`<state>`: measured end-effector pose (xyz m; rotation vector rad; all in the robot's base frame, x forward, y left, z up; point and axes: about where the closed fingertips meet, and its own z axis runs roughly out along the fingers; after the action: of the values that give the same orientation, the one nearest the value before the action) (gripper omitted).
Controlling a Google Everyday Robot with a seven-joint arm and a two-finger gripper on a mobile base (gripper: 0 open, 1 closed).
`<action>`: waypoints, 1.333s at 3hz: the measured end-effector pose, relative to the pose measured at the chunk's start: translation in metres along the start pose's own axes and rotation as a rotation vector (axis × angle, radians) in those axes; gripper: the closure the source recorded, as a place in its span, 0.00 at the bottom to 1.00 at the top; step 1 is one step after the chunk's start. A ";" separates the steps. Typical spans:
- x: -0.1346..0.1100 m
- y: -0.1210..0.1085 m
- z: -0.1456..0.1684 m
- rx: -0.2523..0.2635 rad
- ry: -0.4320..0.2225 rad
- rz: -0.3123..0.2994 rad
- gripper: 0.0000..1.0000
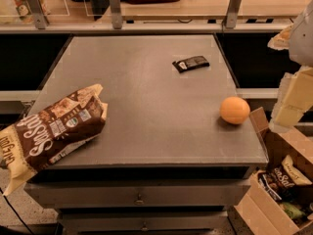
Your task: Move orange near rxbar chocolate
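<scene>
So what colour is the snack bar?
The snack bar is black with light print, camera view. Tool at right edge.

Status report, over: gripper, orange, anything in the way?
Gripper at right edge, beyond the table. Orange near table's right edge, apart from rxbar chocolate. Nothing between them; chip bag far left.

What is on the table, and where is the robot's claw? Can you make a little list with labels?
table: grey flat top
orange: sits alone near the front right corner
rxbar chocolate: black wrapper, lies flat toward the back, apart from the orange
chip bag: brown and cream, hangs over the left edge
claw: at the view's right edge, past the table, not touching the orange
cardboard box: beside the front right corner, snack bags inside
task: not yet done
</scene>
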<state>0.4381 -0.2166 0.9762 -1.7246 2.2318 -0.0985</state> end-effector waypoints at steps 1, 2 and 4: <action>0.000 0.000 0.000 0.001 0.000 0.000 0.00; 0.000 -0.007 0.009 0.002 -0.001 -0.015 0.00; 0.011 -0.028 0.053 -0.024 0.009 -0.025 0.00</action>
<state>0.4773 -0.2272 0.9303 -1.7681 2.2272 -0.0856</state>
